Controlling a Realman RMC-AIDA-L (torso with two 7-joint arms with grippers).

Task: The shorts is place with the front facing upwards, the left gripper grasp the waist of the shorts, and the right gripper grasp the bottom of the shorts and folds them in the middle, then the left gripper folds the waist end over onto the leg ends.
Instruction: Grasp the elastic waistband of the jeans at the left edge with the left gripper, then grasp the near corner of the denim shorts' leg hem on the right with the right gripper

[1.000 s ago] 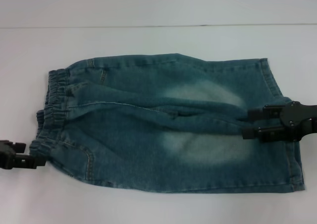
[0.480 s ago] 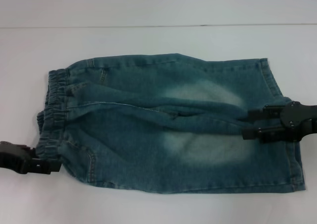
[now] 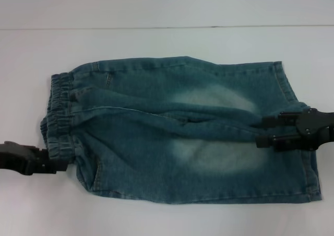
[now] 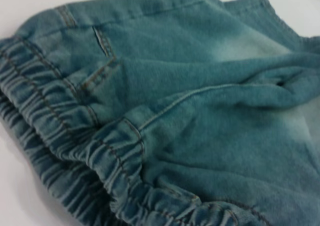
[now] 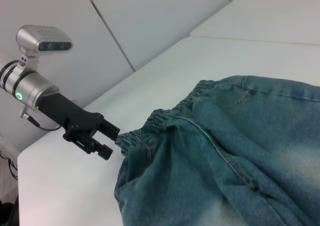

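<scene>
Blue denim shorts (image 3: 177,131) lie flat in the head view, elastic waist (image 3: 57,108) at the left and leg ends (image 3: 297,168) at the right. My left gripper (image 3: 57,166) is at the near corner of the waist. In the right wrist view the left gripper (image 5: 114,140) is open, its two fingers straddling the waistband edge (image 5: 132,136). The left wrist view is filled by the shorts, the gathered waistband (image 4: 75,136) at the lower left. My right gripper (image 3: 260,131) sits at the middle of the leg ends, shut on a bunched ridge of denim whose creases run toward it.
The shorts rest on a white table (image 3: 156,43), with bare surface around them on all sides. A seam line (image 3: 167,27) crosses behind them. In the right wrist view the table's edge (image 5: 20,186) lies beyond the left arm.
My left gripper has slid rightward into the near waist corner, pushing that corner of the waistband inward and bunching it. The right gripper has stayed where it was.
</scene>
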